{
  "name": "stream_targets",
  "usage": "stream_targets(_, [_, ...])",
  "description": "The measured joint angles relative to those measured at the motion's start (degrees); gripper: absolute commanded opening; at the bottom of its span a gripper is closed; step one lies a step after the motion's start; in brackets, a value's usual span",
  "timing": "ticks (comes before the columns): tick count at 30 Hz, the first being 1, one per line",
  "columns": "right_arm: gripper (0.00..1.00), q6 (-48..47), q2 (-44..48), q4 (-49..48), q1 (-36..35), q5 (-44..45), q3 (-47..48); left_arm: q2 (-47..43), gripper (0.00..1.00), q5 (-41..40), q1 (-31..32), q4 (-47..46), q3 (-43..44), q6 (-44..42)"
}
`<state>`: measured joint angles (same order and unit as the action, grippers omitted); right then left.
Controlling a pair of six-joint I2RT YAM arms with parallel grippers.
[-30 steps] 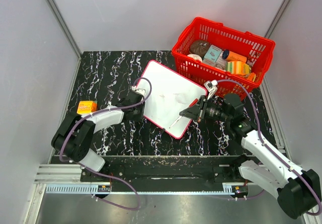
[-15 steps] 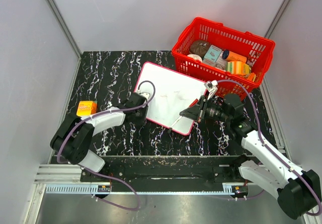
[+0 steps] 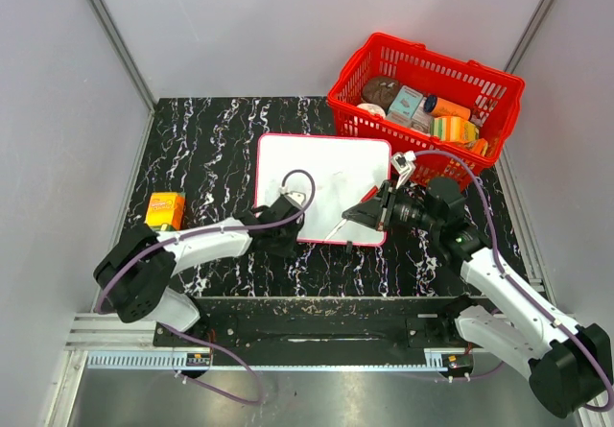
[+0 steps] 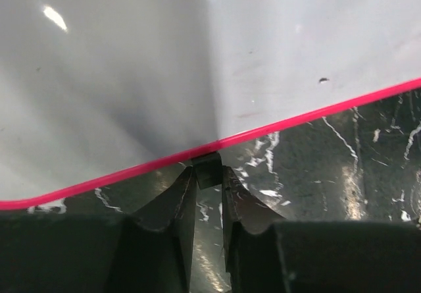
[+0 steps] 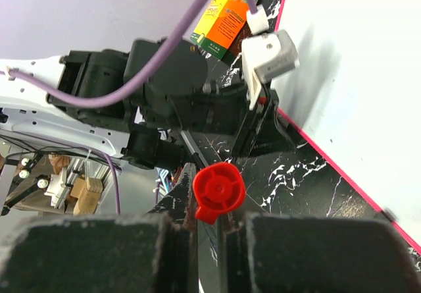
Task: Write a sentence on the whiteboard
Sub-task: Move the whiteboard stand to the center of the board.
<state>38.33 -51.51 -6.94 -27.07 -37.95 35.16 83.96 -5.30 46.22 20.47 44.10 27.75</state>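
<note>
At the upper right of the top view we see a red lattice plastic basket full of packaged goods, its near side just beside the whiteboard. A small orange box stands well apart at the left. The whiteboard lies flat mid-frame on the black, white-veined surface: glossy white, round-cornered, thinly framed in red. The left gripper has its jaws nearly together, tips at the board's lower edge; they pinch the board there. The right gripper clenches a red-capped marker near the board's lower right corner
</note>
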Motion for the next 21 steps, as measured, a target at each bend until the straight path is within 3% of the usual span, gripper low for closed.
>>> stream_targets(5, [0.00,-0.2,0.0,0.0,0.0,0.0,0.3,0.9,0.07,-2.0,5.9,0.7,0.0,4.9])
stream_targets(8, [0.00,-0.3,0.0,0.0,0.0,0.0,0.3,1.2,0.43,-2.9,8.0,1.2,0.0,6.8])
stream_targets(9, [0.00,-0.4,0.0,0.0,0.0,0.0,0.3,1.2,0.62,-3.0,8.3,1.4,0.0,6.9])
stream_targets(13, [0.00,-0.7,0.0,0.1,0.0,0.0,0.3,-1.2,0.90,-2.9,8.9,1.6,-1.2,7.2])
stream_targets(16, [0.00,-1.0,0.0,0.9,0.0,0.0,0.7,-6.8,0.99,-2.4,9.1,1.8,-2.8,6.8])
stream_targets(21, [0.00,-1.7,0.2,1.1,0.0,0.0,1.0,-20.9,0.99,-0.5,9.1,-1.9,-6.2,5.6])
